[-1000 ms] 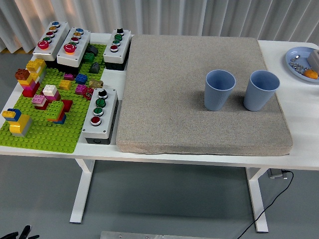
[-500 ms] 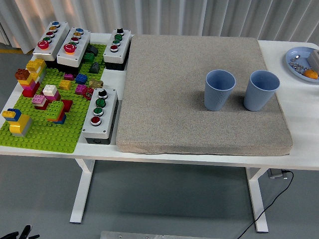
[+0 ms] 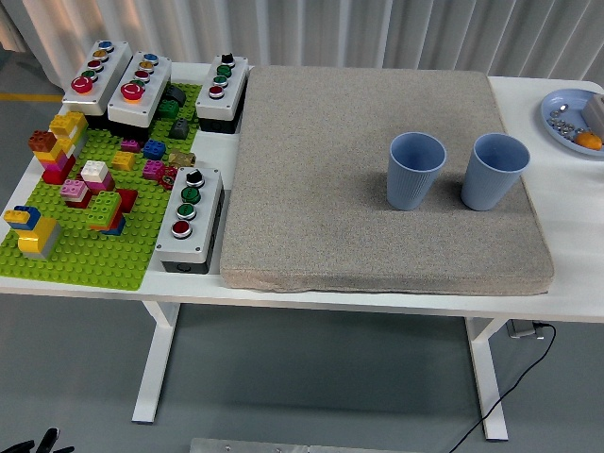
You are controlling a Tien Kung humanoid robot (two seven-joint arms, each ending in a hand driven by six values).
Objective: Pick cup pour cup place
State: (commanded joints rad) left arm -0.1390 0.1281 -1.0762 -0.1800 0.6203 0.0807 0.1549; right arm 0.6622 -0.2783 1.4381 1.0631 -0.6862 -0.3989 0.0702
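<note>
Neither hand shows over the desk (image 3: 566,198), so grip state can't be told. Two blue cups, left cup (image 3: 415,170) and right cup (image 3: 494,171), stand upright, side by side and apart on the grey mat (image 3: 321,189).

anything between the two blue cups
No. In the head view, only a bare strip of grey mat separates the left cup and right cup.

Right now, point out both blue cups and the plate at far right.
left blue cup (image 3: 415,179), head view, on its outer wall
right blue cup (image 3: 489,184), head view, on its outer wall
plate (image 3: 552,127), head view, on its rim
</note>
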